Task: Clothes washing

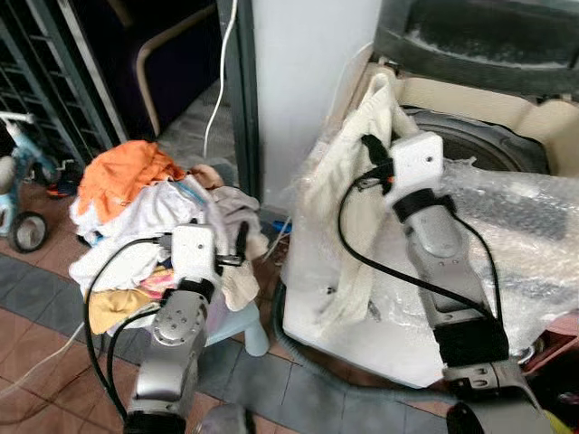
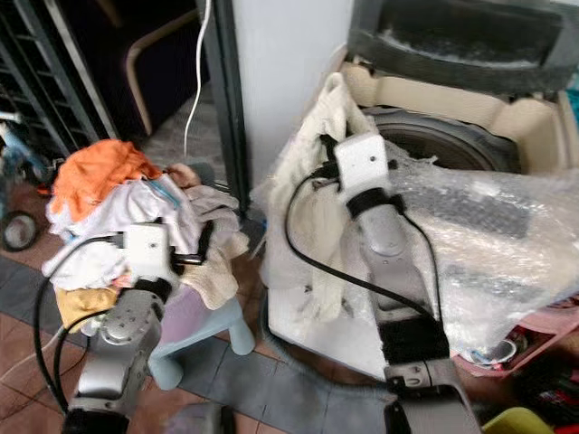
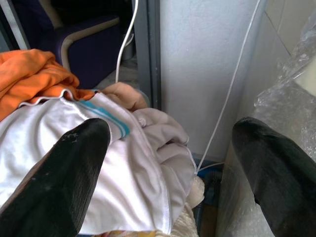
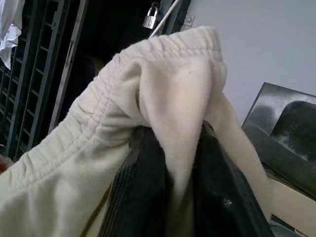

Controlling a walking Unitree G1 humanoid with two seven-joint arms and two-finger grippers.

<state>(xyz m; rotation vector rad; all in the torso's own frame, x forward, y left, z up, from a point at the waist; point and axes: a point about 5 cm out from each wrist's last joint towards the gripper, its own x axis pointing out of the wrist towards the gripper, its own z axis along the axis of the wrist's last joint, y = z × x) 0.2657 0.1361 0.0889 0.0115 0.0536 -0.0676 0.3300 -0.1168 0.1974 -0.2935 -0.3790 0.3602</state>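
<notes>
In the left eye view, the right end effector (image 1: 378, 154) is raised at the front rim of the top-loading washing machine (image 1: 470, 136), clenched on a cream garment (image 1: 348, 208) that hangs down the machine's bubble-wrapped front. The left end effector (image 1: 237, 244) reaches toward a laundry pile (image 1: 154, 212) heaped on a pale blue stool (image 1: 249, 330), just beside the machine. An orange garment (image 1: 122, 176) tops the pile. A child's tricycle (image 1: 23, 194) stands well apart on the tiled floor.

The right eye view shows the same arrangement, with the machine's dark drum opening (image 2: 434, 145) behind the raised garment and bubble wrap (image 2: 488, 235) spread over the machine's top.

In the left wrist view, the two black fingers (image 3: 64, 173) stand wide apart, released, with a white shirt with a teal stripe (image 3: 98, 158) between them and close below.

In the right wrist view, the fingers (image 4: 143, 192) pinch the gathered waistband of the cream garment, which bunches up over them.
</notes>
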